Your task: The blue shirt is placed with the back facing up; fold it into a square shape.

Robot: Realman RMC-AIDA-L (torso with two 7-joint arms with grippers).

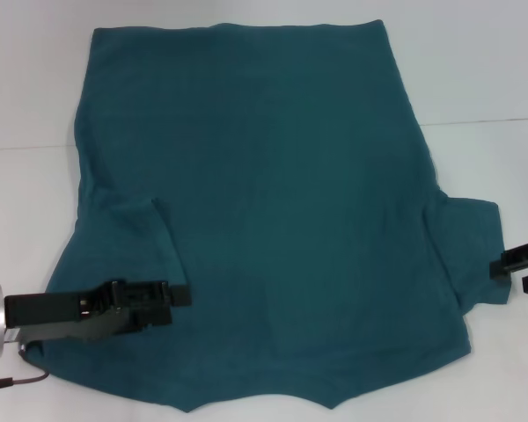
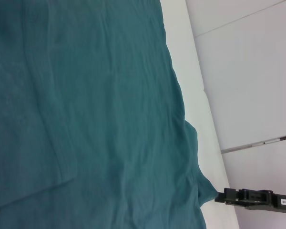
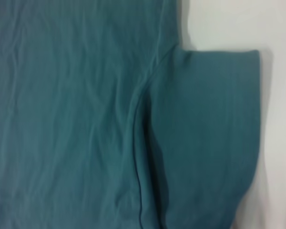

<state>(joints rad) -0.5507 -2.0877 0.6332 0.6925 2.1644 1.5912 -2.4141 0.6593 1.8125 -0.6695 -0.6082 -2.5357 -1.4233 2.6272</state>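
Note:
The blue shirt (image 1: 273,202) lies flat on the white table, plain side up, with its hem far from me and its neck edge near me. Its left sleeve (image 1: 136,237) lies folded in over the body. Its right sleeve (image 1: 471,251) sticks out flat to the side. My left gripper (image 1: 181,305) hovers open over the shirt near the left shoulder, fingers pointing right. My right gripper (image 1: 509,274) is open at the outer edge of the right sleeve. The left wrist view shows the right gripper (image 2: 219,196) at that sleeve's tip. The right wrist view shows the sleeve (image 3: 205,138) and the side seam.
The white table (image 1: 475,79) shows around the shirt, with a thin seam line (image 1: 493,121) running across it at the back. A cable (image 1: 18,380) hangs under my left wrist.

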